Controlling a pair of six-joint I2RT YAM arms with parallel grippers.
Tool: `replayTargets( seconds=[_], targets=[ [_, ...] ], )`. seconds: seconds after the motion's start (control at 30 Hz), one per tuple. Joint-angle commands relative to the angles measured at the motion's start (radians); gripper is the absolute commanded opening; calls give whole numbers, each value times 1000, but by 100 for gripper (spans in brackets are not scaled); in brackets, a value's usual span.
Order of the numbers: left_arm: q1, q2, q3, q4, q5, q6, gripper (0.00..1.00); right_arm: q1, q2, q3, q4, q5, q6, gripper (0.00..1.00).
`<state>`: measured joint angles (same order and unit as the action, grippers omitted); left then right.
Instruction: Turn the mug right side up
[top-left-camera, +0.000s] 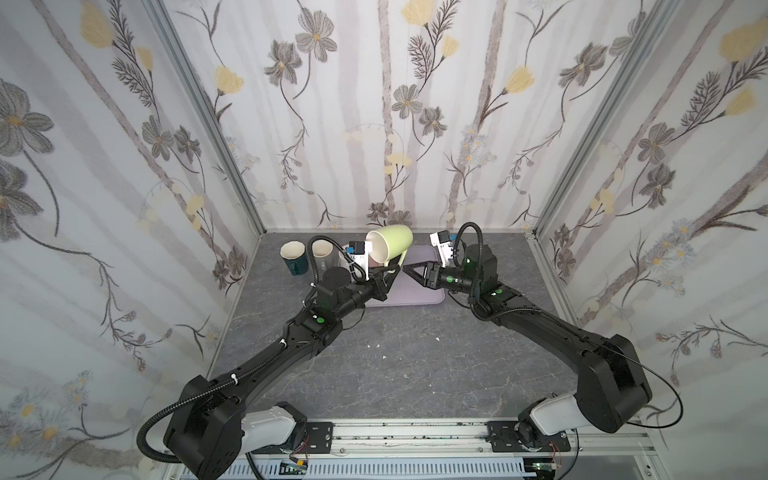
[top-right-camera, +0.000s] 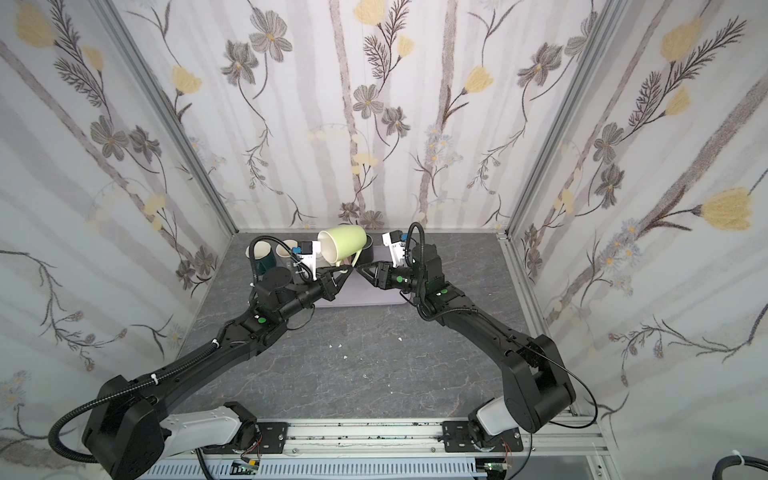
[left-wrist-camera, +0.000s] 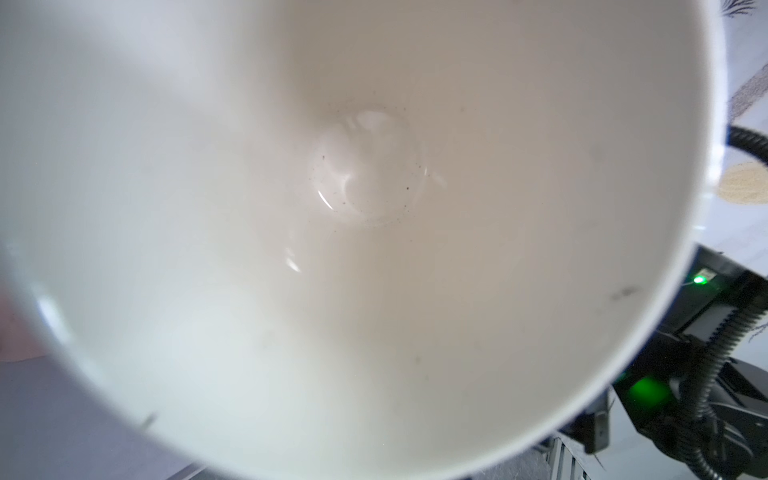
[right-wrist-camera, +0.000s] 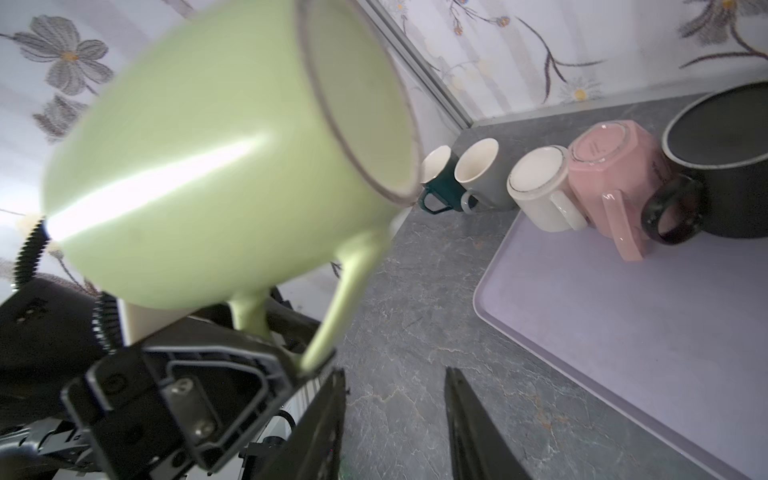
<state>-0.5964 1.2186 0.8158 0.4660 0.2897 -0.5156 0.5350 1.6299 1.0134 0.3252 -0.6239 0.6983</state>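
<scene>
Two sets of fingers face each other: left fingers (right-wrist-camera: 216, 365) clamped on the tilted green mug (top-left-camera: 392, 243)'s handle (right-wrist-camera: 349, 291), right fingers (right-wrist-camera: 469, 419) apart, empty

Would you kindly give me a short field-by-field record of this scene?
green mug: tilted in the air, mouth sideways, held by its handle
left tool: shut on the green mug's handle
right tool: open, empty, beside the handle
tray: pink mug, black mug on it, base up
cream mug: base up at the tray's corner
table: teal mug and grey mug upright, beside the tray
</scene>
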Motion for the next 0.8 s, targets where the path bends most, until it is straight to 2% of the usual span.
replayTargets(
  seconds=[0.0,0.23,0.37,0.47,0.6,0.67,0.77],
  targets=[
    [1,-5,31,105,-16,25,0,-4,-17,-15,9,12,-10,40],
    [0,6,66,-15,-74,59,0,-17,-58,-38,6,34,-18,40],
    [2,-25,102,-178,-169,113,0,-23,-94,-39,-64,127,-79,47],
    [10,-49,151,-378,-289,126,0,-23,-112,-32,-144,236,-153,57],
    [78,-109,179,-623,-432,94,0,-24,-127,-22,-237,400,-241,68],
    [125,-133,196,-741,-485,84,0,-26,-138,-41,-230,451,-253,75],
    [233,-134,239,-905,-499,71,0,-26,-148,-79,-199,474,-261,81]
  ],
)
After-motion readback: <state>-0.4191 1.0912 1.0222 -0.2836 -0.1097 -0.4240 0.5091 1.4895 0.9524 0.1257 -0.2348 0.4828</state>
